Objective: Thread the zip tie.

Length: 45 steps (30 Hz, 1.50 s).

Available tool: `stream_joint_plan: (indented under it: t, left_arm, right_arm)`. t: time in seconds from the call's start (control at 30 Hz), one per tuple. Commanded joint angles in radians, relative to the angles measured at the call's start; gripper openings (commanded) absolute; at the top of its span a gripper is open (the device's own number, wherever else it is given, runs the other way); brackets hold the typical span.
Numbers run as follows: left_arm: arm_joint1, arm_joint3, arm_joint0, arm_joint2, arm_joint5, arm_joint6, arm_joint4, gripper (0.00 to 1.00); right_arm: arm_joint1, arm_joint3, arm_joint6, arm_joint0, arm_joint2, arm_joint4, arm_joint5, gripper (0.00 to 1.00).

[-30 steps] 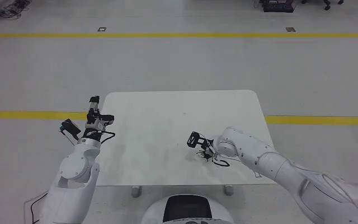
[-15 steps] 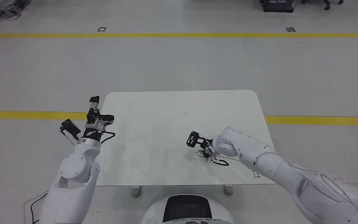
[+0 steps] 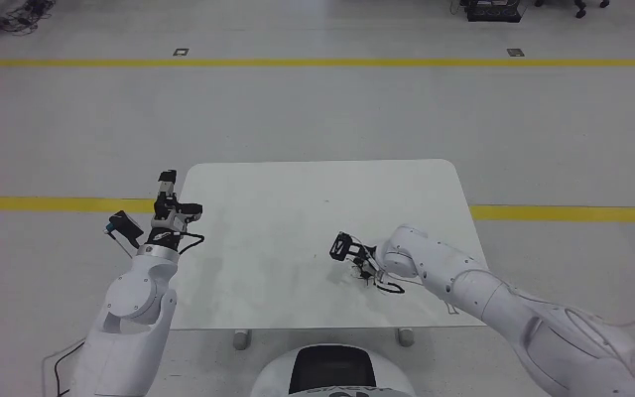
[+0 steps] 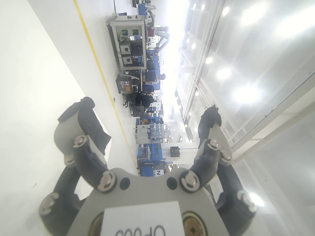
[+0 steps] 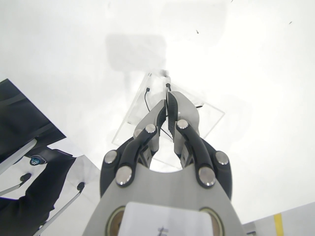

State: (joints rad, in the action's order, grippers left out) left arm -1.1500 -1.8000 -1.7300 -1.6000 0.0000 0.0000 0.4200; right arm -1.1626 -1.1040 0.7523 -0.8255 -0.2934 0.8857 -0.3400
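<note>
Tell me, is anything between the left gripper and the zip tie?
Nothing visible stands between them. The open left gripper is by the table edge; the right gripper pinches the zip tie.

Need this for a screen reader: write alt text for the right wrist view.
The right gripper is shut on a thin black zip tie over a clear plastic stand on the white table. Part of the tie curves out beside the gripper.

The zip tie (image 5: 148, 89) sits at the stand (image 5: 209, 116) on the table's (image 3: 298, 218) near right part.
</note>
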Motion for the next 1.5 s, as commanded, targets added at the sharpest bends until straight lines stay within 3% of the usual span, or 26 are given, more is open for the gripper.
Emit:
stream_joint_plan:
  t: [0.0,0.2,0.37,0.63,0.83,1.17,1.27,1.47]
  left_arm:
    - [0.0,0.0,0.0,0.0,0.0,0.0,0.0,1.0]
    - [0.0,0.0,0.0,0.0,0.0,0.0,0.0,1.0]
    - [0.0,0.0,0.0,0.0,0.0,0.0,0.0,1.0]
    - [0.0,0.0,0.0,0.0,0.0,0.0,0.0,1.0]
    - [0.0,0.0,0.0,0.0,0.0,0.0,0.0,1.0]
    - [0.0,0.0,0.0,0.0,0.0,0.0,0.0,1.0]
    - [0.0,0.0,0.0,0.0,0.0,0.0,0.0,1.0]
    - [0.0,0.0,0.0,0.0,0.0,0.0,0.0,1.0]
  right_arm:
    - [0.001,-0.004,0.004,-0.001,-0.007,0.008,0.001,0.0]
    - [0.024,-0.071,0.024,-0.025,-0.05,0.041,0.031,0.0]
    - [0.067,-0.173,0.032,-0.071,-0.115,0.058,0.058,0.0]
    - [0.178,-0.385,0.014,-0.226,-0.311,0.04,0.072,0.0]
    - [0.251,-0.488,-0.021,-0.378,-0.484,-0.057,0.016,0.0]
    - [0.254,-0.491,-0.035,-0.389,-0.493,-0.073,0.01,0.0]
    - [0.255,-0.486,-0.059,-0.399,-0.503,-0.118,0.0,0.0]
    - [0.271,-0.48,-0.072,-0.416,-0.526,-0.325,0.0,0.0]
